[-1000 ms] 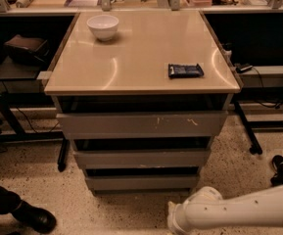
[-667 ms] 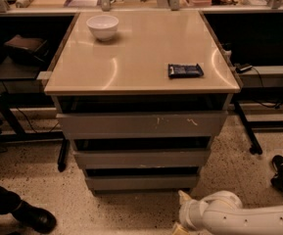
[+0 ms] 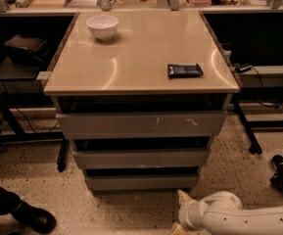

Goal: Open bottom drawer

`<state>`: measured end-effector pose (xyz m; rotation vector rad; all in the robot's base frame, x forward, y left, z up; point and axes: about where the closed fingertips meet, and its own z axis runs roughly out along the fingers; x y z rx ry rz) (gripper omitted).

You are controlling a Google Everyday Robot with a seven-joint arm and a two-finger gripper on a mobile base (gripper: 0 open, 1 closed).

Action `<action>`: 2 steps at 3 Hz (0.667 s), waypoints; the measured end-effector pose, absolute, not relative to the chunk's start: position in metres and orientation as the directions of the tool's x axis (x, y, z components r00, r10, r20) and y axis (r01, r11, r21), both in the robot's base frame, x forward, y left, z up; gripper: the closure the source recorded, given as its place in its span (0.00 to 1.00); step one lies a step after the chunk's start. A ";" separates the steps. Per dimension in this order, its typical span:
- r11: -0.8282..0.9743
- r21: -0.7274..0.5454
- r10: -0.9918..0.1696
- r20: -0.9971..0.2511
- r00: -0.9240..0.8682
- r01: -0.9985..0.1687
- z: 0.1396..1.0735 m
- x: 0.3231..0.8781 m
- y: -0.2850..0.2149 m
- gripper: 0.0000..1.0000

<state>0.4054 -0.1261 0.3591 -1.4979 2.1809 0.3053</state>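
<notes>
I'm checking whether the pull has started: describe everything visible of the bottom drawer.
The bottom drawer is the lowest of three: a plain, flat, handleless grey front, unmarked. It looks shut and level, with a dark gap above it and its interior hidden, just above the speckled floor. The gripper hangs low off its right-hand corner in this view, apparently not touching it.

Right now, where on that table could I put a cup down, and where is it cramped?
The tabletop is mostly bare: a broad patch between the bowl and the snack packet, plus the whole front-left part. It is cramped low down, where the gripper hangs near the floor by the right end, as pictured, of the bottom drawer.
</notes>
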 end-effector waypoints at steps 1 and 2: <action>0.376 -0.097 -0.818 -0.503 -0.281 -0.922 0.357 0.415 -0.126 0.00; 0.386 -0.152 -0.814 -0.520 -0.259 -0.910 0.363 0.442 -0.133 0.00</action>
